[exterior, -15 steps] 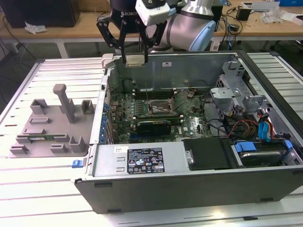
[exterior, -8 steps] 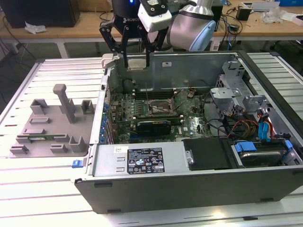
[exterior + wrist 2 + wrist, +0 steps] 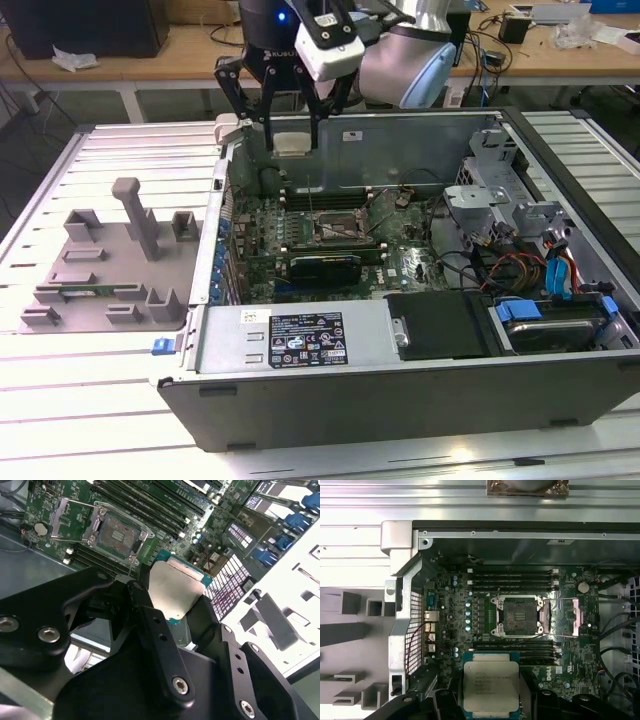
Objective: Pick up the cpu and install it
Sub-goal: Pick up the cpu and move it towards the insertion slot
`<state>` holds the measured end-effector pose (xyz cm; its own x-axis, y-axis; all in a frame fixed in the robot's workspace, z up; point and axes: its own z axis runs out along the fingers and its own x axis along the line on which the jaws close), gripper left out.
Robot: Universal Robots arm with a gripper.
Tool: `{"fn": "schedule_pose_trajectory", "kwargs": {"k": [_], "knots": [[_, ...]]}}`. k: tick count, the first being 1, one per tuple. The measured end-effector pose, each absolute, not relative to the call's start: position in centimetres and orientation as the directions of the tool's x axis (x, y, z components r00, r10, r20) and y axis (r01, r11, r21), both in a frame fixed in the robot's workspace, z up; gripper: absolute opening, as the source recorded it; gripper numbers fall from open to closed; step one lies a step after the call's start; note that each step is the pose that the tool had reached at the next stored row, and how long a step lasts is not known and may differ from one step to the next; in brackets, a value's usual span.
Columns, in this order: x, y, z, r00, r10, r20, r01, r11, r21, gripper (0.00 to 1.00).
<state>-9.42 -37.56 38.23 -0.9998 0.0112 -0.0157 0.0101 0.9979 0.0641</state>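
My black gripper hangs over the inside of the open computer case, shut on the cpu. The cpu is a pale silver square with a greenish edge, held flat between the fingers in the second wrist view, where it shows as cpu. In the first wrist view the cpu sits between the gripper's dark links. The motherboard's socket lies below, apart from the chip, empty, with its metal load plate flipped open beside it. The socket is near the board's middle in the exterior view.
Memory slots flank the socket. A long black card lies just in front of it. Drive bays and cables fill the case's side at the exterior view's right. A grey fixture with posts stands outside the case at the exterior view's left.
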Motion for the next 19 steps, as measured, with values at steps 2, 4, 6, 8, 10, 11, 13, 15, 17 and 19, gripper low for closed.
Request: {"fn": "schedule_pose_trajectory", "kwargs": {"k": [2, 4, 6, 8, 10, 11, 13, 15, 17, 19], "knots": [[-9.3, -37.6, 37.7, -1.000, 0.011, -0.016, 0.010, 0.998, 0.064, 0.54], [-9.2, -37.5, 37.2, -1.000, 0.011, -0.015, 0.010, 0.998, 0.064, 0.54], [-9.0, -37.4, 36.8, -1.000, 0.011, -0.015, 0.010, 0.998, 0.064, 0.54], [-8.7, -37.3, 36.3, -1.000, 0.011, -0.014, 0.010, 0.998, 0.064, 0.54], [-8.5, -37.2, 35.9, -1.000, 0.011, -0.013, 0.010, 0.998, 0.063, 0.54], [-8.4, -37.2, 35.5, -1.000, 0.011, -0.013, 0.010, 0.998, 0.063, 0.54], [-8.3, -37.1, 35.2, -1.000, 0.011, -0.012, 0.010, 0.998, 0.063, 0.54], [-8.2, -37.0, 34.7, -1.000, 0.011, -0.012, 0.011, 0.998, 0.063, 0.54], [-8.0, -36.8, 34.2, -1.000, 0.011, -0.011, 0.010, 0.998, 0.063, 0.54], [-7.8, -36.6, 33.7, -1.000, 0.011, -0.011, 0.010, 0.998, 0.062, 0.54]]}}
